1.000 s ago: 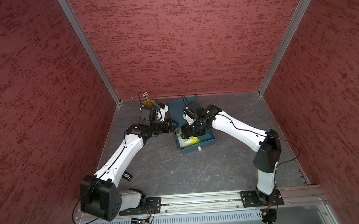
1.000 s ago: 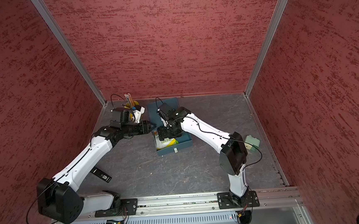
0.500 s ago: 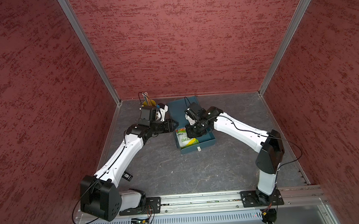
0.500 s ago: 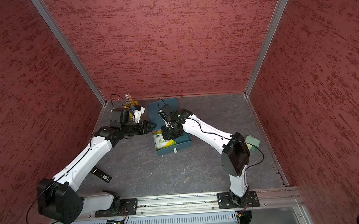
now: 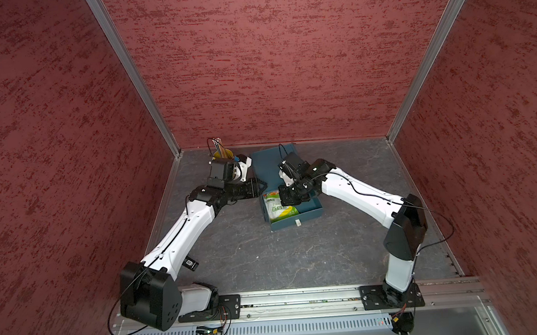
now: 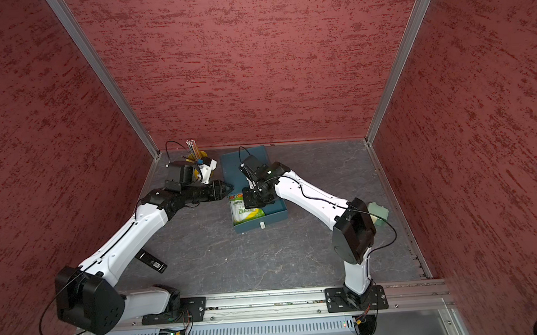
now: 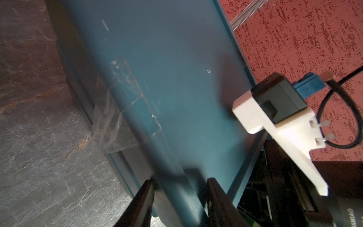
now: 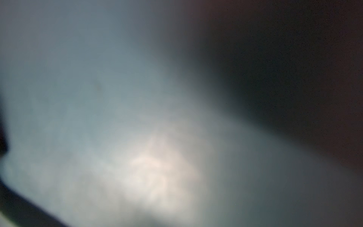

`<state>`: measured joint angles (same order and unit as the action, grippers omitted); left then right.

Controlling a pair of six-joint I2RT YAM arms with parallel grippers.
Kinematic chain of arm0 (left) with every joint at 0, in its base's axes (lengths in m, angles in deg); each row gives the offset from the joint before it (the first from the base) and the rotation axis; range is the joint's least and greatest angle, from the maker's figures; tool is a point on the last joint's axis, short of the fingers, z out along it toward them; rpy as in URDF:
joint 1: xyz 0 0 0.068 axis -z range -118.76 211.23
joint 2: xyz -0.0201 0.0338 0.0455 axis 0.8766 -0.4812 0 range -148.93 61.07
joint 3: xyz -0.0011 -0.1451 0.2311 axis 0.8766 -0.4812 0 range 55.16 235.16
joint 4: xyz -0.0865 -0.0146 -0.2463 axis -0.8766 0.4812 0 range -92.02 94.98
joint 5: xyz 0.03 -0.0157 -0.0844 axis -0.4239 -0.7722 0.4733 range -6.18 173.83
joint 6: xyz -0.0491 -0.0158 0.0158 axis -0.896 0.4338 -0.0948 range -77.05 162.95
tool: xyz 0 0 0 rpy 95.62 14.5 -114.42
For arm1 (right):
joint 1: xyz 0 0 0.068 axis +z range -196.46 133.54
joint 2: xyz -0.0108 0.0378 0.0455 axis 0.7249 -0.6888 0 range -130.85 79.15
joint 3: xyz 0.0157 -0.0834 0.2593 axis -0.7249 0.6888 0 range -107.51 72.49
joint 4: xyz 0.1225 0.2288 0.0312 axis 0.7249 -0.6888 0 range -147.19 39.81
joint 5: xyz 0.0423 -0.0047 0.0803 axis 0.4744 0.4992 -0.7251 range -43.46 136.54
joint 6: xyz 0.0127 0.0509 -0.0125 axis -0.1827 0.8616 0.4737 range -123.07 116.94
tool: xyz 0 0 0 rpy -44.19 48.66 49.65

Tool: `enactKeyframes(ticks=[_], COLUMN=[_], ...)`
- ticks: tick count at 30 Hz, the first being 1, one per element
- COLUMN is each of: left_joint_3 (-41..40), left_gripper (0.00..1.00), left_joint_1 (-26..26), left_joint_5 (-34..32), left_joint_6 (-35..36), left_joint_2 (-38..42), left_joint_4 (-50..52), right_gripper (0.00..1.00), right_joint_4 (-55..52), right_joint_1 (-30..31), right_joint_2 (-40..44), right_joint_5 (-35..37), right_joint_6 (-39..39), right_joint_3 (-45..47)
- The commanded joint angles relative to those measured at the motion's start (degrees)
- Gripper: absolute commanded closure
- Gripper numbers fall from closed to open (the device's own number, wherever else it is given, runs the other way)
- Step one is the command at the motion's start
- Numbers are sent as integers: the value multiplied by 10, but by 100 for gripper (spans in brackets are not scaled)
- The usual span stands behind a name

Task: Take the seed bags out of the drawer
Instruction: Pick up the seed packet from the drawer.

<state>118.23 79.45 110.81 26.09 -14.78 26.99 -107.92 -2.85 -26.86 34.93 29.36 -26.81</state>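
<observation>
Flat green-white plastic seed bag (image 5: 277, 211) sits left side of open teal drawer (image 5: 309, 206). Right gripper (image 5: 290, 199) pinched together at bag's far edge, catch unclear. Left gripper (image 7: 179, 186) looks clamped on teal cabinet (image 7: 176, 78) edge. Worry: slick bag slips out on lift.

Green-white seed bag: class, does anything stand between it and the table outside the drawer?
Nothing covers it. The seed bag lies in the open drawer; only the low drawer wall bounds it, and the right tool sits over its far end.

Top views evenly lit and sharp; right wrist view wholly blurred.
</observation>
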Motion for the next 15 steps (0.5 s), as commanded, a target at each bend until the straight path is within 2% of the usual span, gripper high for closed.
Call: enactKeyframes(ticks=[1, 15], left_joint_3=[-20, -19], left_gripper=[54, 55], left_joint_1=[7, 10], left_joint_5=[-20, -27], left_joint_6=[31, 37], left_joint_2=[-30, -29], left_joint_4=[48, 55], right_gripper=[100, 100], right_joint_4=[-6, 26], right_joint_1=[-14, -48], right_joint_2=[20, 64], right_joint_5=[-15, -62], right_joint_6=[23, 78], right_joint_3=[13, 18])
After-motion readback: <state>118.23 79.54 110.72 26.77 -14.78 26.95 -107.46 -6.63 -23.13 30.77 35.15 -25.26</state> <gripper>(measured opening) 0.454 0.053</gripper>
